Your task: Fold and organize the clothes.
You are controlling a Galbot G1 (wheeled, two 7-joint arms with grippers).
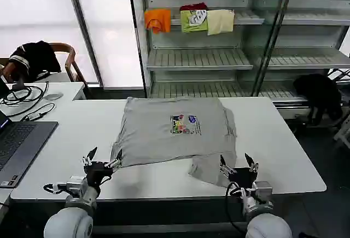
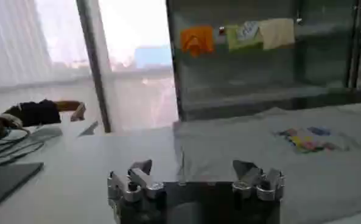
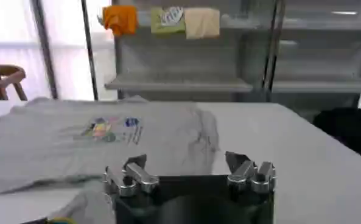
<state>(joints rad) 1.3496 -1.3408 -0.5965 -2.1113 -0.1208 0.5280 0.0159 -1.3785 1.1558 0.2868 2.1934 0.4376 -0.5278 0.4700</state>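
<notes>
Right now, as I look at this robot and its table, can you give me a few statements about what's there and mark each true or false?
1. A grey shirt lies spread on the white table. True.
2. The left gripper is clamped on the shirt. False: it is open, beside the shirt's corner.
3. The right gripper is open at the shirt's near edge. True.
4. The shelf behind holds only black garments. False: orange, green and cream ones hang there.
</notes>
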